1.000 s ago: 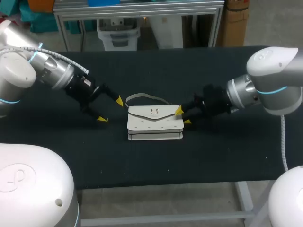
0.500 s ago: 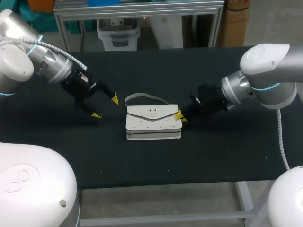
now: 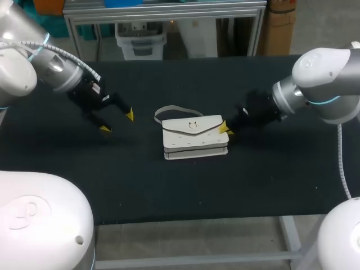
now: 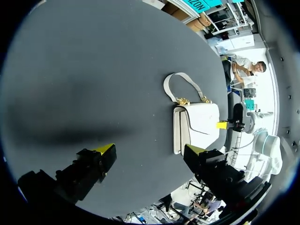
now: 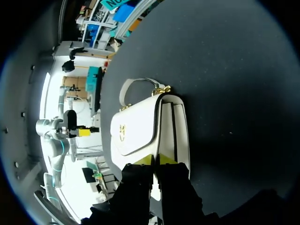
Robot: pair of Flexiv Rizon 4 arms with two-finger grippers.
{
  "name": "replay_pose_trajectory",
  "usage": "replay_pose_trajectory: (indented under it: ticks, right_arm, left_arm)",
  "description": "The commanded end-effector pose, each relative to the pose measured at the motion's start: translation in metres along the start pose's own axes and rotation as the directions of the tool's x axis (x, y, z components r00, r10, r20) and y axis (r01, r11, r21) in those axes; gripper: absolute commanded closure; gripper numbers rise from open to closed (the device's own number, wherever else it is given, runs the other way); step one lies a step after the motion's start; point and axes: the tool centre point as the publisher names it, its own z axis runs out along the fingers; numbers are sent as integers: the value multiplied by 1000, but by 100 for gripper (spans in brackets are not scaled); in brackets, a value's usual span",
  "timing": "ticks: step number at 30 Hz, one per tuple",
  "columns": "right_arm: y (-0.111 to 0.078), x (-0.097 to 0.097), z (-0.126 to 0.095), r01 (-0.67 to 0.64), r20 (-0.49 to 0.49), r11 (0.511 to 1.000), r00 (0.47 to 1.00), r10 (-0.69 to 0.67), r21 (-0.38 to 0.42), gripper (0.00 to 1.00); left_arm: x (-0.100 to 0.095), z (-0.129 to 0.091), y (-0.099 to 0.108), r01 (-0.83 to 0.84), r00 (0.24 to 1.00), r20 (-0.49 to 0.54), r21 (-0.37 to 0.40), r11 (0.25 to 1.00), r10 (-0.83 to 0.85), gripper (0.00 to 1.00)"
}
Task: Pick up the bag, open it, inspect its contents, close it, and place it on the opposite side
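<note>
One black bench (image 3: 169,191) carries everything. Two arms come in over it. The left arm (image 3: 50,67) hangs well apart from the bag (image 3: 195,138), and the left jaws are spread wide and empty. The right arm (image 3: 320,84) is the nearer. The right jaws are pressed almost together and, as far as I can judge, pinch the bag's right end.

The one white bag lies flat, flap up, near the bench's middle. Its long axis runs arm to arm, so it points straight out ahead of the right jaws. Its single strap (image 3: 169,107) loops at the far side, toward the left arm. I judge any lift starts from the right.
</note>
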Motion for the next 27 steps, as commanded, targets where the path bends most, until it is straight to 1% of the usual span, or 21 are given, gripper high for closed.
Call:
replay_pose_trajectory:
  ticks: [1, 4, 5, 7, 25, 27]
  right_arm:
    - [3, -3, -24, 11, 45, 1000, 999, -10, -20, 100]
    - [11, -11, -37, 30, 70, 999, 997, -29, -19, 100]
    - [14, -14, -41, 41, 65, 999, 997, -40, -7, 100]
    - [14, -14, -41, 41, 65, 999, 997, -40, -7, 100]
    - [14, -14, -41, 41, 65, 999, 997, -40, -7, 100]
    - [22, -23, -50, 55, 90, 997, 995, -49, -61, 100]
  left_arm:
    - [-1, -10, -1, -22, 999, 32, 23, 999, 21, 0]
    - [-4, -16, -5, -48, 998, 50, 36, 998, 46, 0]
    - [-5, -19, -6, -55, 997, 56, 38, 998, 53, 0]
    - [-6, -24, -9, -67, 995, 73, 32, 997, 64, 0]
    - [-6, -24, -9, -67, 995, 73, 32, 997, 64, 0]
    - [-8, -25, -9, -78, 993, 90, 38, 996, 74, 0]
